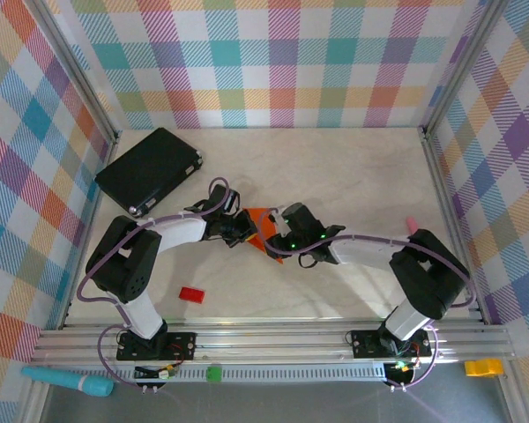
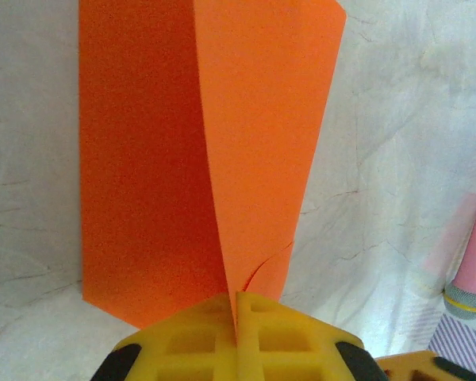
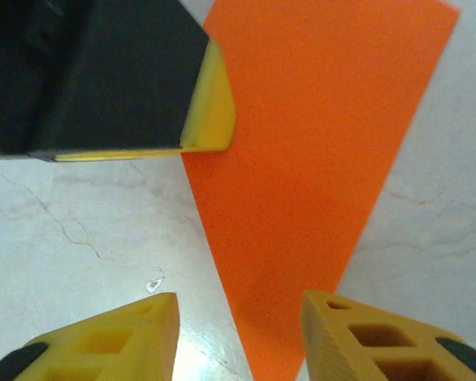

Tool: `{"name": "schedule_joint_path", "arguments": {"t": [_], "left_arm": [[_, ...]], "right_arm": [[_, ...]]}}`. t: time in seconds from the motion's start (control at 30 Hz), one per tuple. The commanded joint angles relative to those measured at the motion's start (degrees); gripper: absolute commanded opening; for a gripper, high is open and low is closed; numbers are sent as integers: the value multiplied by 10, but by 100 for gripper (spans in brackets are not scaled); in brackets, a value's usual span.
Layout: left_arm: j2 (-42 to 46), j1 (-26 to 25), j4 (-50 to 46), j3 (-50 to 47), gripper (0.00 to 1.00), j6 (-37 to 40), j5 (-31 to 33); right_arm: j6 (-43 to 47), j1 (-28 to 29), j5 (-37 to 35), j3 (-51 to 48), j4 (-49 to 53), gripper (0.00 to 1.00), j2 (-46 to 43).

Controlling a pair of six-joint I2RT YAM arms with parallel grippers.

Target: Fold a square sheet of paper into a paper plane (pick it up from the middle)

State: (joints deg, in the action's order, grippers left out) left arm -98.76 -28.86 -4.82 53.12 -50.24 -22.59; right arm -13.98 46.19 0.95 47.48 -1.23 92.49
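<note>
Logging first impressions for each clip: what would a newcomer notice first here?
The bright orange paper, folded to a point, lies at the middle of the table. The left jaws are shut on its crease, and the right jaws stand open over its narrow tip. A black case lies at the far left, and a small red block at the near left.

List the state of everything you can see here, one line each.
paper: folded along a crease, pinched at one edge.
left gripper: jaws shut on the paper.
right gripper: jaws open, the paper's narrow end between them.
case: closed, lying flat at far left.
red block: lying flat, nothing touching it.
</note>
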Motion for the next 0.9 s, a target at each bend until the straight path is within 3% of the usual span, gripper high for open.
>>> {"name": "schedule_joint_path", "arguments": {"t": [0.0, 0.87], "left_arm": [[3, -6, -12, 11, 1, -18, 14], [9, -8, 6, 8, 1, -50, 3]], "right_arm": [[13, 17, -48, 17, 3, 42, 15], [61, 59, -141, 67, 8, 38, 94]]}}
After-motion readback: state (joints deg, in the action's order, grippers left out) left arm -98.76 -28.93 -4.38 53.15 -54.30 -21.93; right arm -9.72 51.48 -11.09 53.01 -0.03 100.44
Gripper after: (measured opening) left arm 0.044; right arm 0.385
